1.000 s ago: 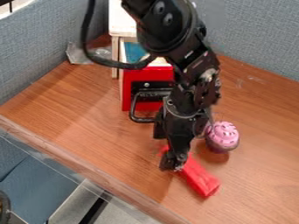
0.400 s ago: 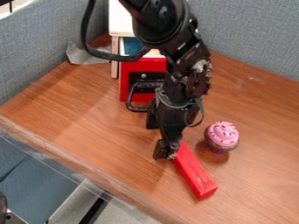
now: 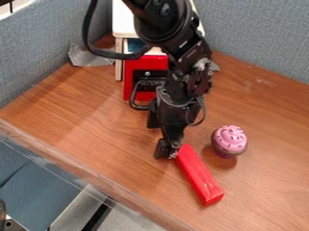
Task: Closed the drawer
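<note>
Hanging spread wide low over the counter in front of the red drawer [image 3: 141, 62], the claw [image 3: 158, 137] seems placed at one end of the red block.

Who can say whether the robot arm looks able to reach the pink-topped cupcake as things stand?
Probably yes: the cupcake stands uncovered on the tabletop, though one end of the red block lies between it and the arm.
</note>
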Robot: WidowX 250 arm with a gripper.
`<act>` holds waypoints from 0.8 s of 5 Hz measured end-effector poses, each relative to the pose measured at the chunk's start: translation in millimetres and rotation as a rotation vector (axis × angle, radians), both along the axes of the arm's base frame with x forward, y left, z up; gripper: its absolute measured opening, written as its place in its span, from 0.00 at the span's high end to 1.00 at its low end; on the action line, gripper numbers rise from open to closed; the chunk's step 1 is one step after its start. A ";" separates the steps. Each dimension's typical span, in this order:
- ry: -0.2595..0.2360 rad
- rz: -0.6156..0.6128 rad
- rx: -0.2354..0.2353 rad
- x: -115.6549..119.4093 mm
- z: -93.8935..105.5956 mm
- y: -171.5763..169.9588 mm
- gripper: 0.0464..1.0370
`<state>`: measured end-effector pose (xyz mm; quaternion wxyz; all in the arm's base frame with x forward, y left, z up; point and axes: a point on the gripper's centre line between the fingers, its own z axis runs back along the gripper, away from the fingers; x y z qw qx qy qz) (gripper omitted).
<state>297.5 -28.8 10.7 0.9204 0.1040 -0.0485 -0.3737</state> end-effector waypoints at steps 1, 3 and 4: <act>-0.003 -0.001 0.005 0.9 0.5 1.9 0.04; -0.012 0.016 0.012 5.1 -0.4 8.2 0.04; -0.019 0.027 0.016 7.5 0.5 12.3 0.04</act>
